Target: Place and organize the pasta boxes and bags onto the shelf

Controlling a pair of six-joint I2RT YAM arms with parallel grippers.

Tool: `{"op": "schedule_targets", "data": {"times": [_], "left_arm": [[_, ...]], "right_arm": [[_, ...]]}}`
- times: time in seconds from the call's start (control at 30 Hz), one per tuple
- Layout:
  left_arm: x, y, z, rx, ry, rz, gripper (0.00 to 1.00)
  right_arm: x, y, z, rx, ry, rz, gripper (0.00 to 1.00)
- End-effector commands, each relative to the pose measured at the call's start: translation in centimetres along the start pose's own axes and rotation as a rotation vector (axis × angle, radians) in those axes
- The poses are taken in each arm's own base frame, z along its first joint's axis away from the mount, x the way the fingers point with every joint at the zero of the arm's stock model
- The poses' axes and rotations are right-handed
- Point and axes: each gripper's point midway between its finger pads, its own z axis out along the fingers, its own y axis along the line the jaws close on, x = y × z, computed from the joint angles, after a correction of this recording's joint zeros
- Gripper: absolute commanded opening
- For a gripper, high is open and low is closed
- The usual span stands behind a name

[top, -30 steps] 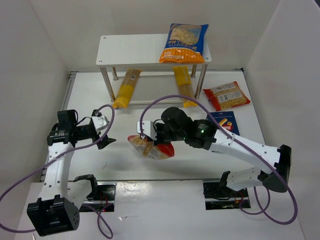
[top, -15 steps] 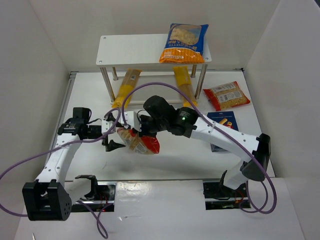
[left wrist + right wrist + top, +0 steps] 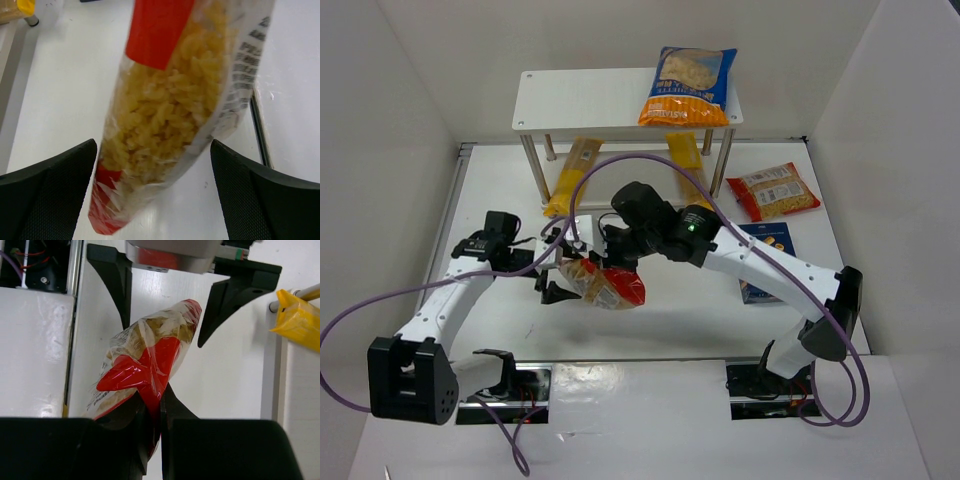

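The right gripper [image 3: 157, 400] is pinched tight on a red flap of the red bag [image 3: 145, 357]. The bag hangs from it over the near middle of the table [image 3: 680, 320] and looks lifted off the surface. A second ago the bag hung further right, with the left gripper well apart at the left side. Since then the right arm has swung the bag leftward and the left arm has reached in to meet it.

The left gripper [image 3: 558, 268] now stands wide open and holds nothing. Its fingers [image 3: 55, 190] sit either side of the bag's free end, with a gap showing on both sides, so they are not touching it.

This reads as a handover about to happen. The bag is no closer to the shelf, but the left arm would be placed to carry it to the bare left half of the top. The left jaws need to close on the bag before the right gripper lets go.

Further back, nothing has moved. The box [image 3: 770, 240] lies flat at the right, partly under the right arm, and the second red bag [image 3: 773, 191] is just beyond it. The yellow packs [image 3: 573, 177] lie on the shelf's lower board, poking out toward the front. The orange bag [image 3: 688, 85] rests on the right end of the shelf top.
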Motion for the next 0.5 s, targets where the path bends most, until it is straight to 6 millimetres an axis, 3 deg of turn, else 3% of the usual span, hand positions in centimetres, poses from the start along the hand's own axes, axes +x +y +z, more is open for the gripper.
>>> {"op": "schedule_targets", "data": {"times": [0.0,0.13,0.33,0.43,0.47], "left_arm": [[-2.1,0.9,0.4,0.026,-0.091,0.072,1.00],[-2.7,0.9,0.9,0.050,-0.108,0.079,1.00],[-2.0,0.2,2.3,0.112,-0.109,0.051,0.98],[-1.9,-0.3,3.0,0.146,-0.118,0.034,0.91],[-2.1,-0.1,3.0,0.149,-0.128,0.035,0.83]], "right_arm": [[-6.9,-0.9,-3.0,0.020,-0.217,-0.068,0.00],[-6.7,-0.9,-2.7,0.014,-0.208,-0.064,0.00],[-6.8,-0.6,-2.6,-0.029,-0.209,-0.062,0.00],[-7.0,-0.6,-2.4,-0.037,-0.213,-0.063,0.00],[-7.0,-0.6,-2.4,-0.037,-0.214,-0.063,0.00]]}}
